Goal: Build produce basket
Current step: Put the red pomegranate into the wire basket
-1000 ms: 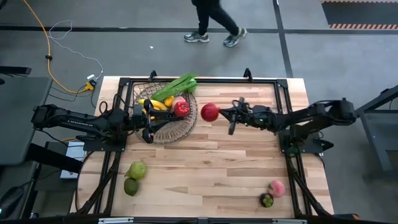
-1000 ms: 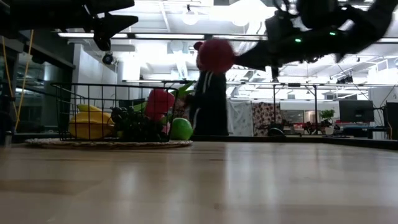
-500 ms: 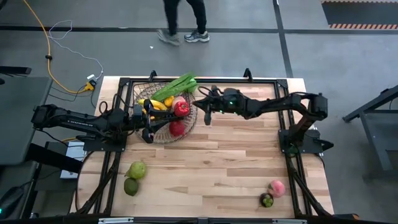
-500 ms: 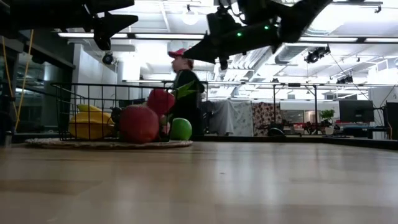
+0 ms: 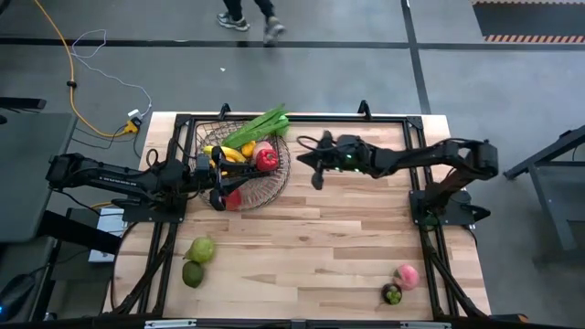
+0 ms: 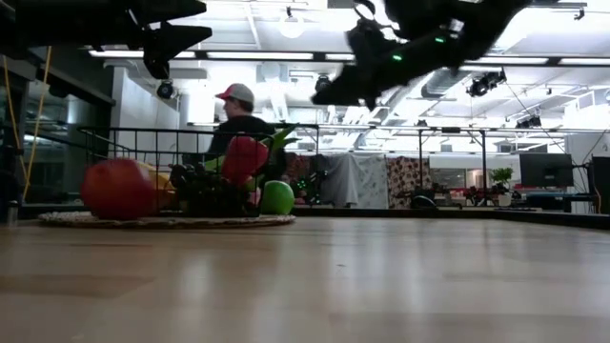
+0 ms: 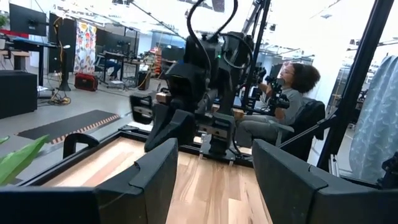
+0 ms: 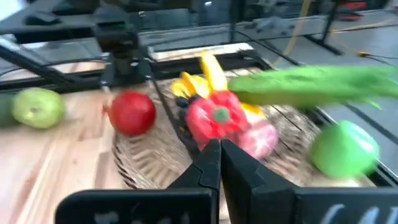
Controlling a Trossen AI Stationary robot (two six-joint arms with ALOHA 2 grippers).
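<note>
The dark wire basket [image 5: 278,183] stands at the table's far left and holds yellow bananas [image 5: 230,153], a red pepper [image 5: 266,160], long green stalks [image 5: 261,127] and a round red fruit [image 5: 234,197], which rests on the basket's near left part [image 6: 119,188]. My right gripper [image 5: 316,174] hangs shut and empty above the table, just right of the basket; its wrist view [image 8: 219,144] looks onto the produce. My left gripper [image 5: 224,183] hovers open and empty over the basket's left part, high above it in the low view [image 6: 167,43].
A green fruit [image 5: 201,249] and a darker green one [image 5: 192,273] lie near the table's near left corner. A pink fruit [image 5: 407,275] and a dark one [image 5: 392,293] lie near right. A person [image 5: 247,14] walks beyond the far edge.
My right gripper has carried the round red fruit toward the table's left edge to the basket and let it go, then drawn back a little to the right. The fruit has dropped into the basket and rolled to its near left part.
</note>
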